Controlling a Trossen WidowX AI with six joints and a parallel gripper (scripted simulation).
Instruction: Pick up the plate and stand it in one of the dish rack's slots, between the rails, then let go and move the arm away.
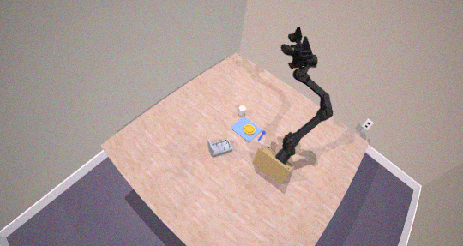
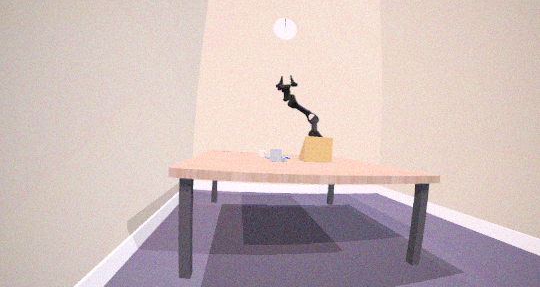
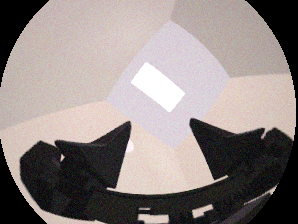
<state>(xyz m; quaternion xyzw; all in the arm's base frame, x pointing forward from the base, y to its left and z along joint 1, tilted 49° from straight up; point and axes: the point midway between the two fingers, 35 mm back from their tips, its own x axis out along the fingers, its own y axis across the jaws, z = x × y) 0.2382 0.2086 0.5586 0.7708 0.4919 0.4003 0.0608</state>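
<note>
A yellow plate (image 1: 249,129) lies flat on a blue mat (image 1: 238,126) on the table. The grey dish rack (image 1: 211,147) (image 2: 276,155) stands beside the mat, with a taller wall at one end and thin rails across it. No plate shows in the rack. My gripper (image 1: 302,33) (image 2: 286,76) (image 3: 160,121) is open and empty. It is raised high above the table, far from the plate and the rack, and points upward. The wrist view shows only the ceiling and walls beyond the fingers, so the plate and rack are not in it.
A white cup (image 1: 242,111) (image 2: 261,153) stands beside one corner of the mat. A small blue utensil (image 1: 261,135) lies at the mat's edge on the arm's side. The arm stands on a yellow-brown block (image 1: 273,165) (image 2: 320,149) near the mat and rack.
</note>
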